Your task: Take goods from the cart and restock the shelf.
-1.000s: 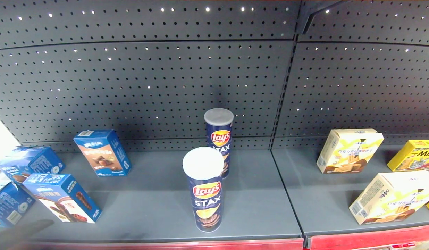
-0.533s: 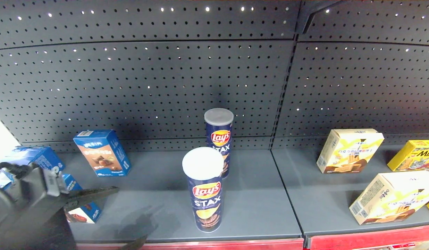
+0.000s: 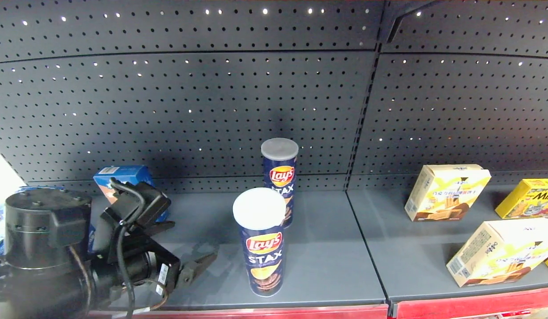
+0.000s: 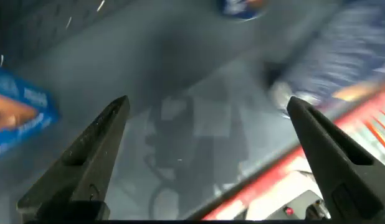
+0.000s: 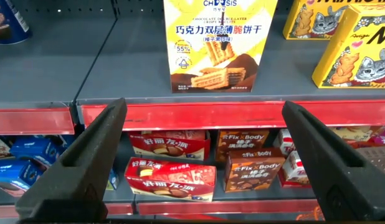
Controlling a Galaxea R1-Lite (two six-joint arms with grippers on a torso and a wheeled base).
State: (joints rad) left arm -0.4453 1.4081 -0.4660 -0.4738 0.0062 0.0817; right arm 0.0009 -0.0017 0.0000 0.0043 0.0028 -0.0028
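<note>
Two chip cans stand upright on the grey shelf [image 3: 203, 270]. The front can [image 3: 260, 243] is near the shelf's front edge. The rear can [image 3: 279, 177] is just behind it, close to the pegboard back [image 3: 189, 110]. My left gripper [image 3: 185, 248] [image 4: 208, 102] is low over the shelf, to the left of the front can and apart from it, spread wide and holding nothing. A blue box [image 3: 119, 173] stands at the back of the shelf beyond it. My right gripper [image 5: 204, 106], likewise spread and empty, faces the red shelf edge [image 5: 180, 115] below a yellow biscuit box [image 5: 218, 43].

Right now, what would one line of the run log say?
left claw: open, empty, over shelf | front can: upright | right claw: open
</note>
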